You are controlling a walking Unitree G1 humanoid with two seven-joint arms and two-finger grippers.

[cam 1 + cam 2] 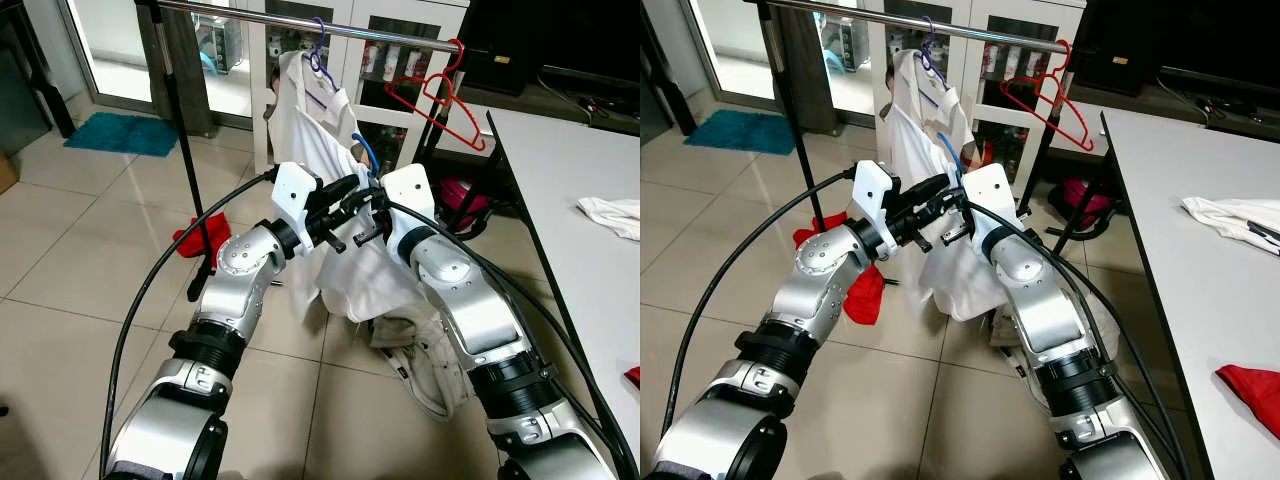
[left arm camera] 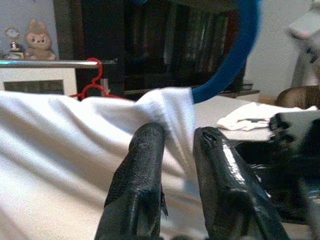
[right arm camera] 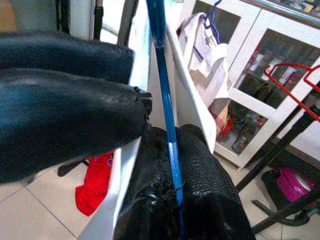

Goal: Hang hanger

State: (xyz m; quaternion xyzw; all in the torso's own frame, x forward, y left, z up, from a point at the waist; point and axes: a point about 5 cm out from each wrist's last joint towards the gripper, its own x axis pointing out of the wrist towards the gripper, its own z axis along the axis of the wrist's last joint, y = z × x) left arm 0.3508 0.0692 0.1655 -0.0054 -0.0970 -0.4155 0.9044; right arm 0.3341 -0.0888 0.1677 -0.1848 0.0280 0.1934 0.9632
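The blue wire hanger (image 3: 167, 125), carrying a white shirt (image 1: 340, 250) below the steel rail (image 1: 300, 20), is sitting clamped in the right pincer (image 3: 175, 165); the left pincer (image 2: 177, 150) is pinching the collar. Lifting unevenly risks the shirt slipping off.

Rail (image 1: 300, 18) ahead — table (image 1: 560, 170) to its right, shirt (image 1: 605, 213) on it.
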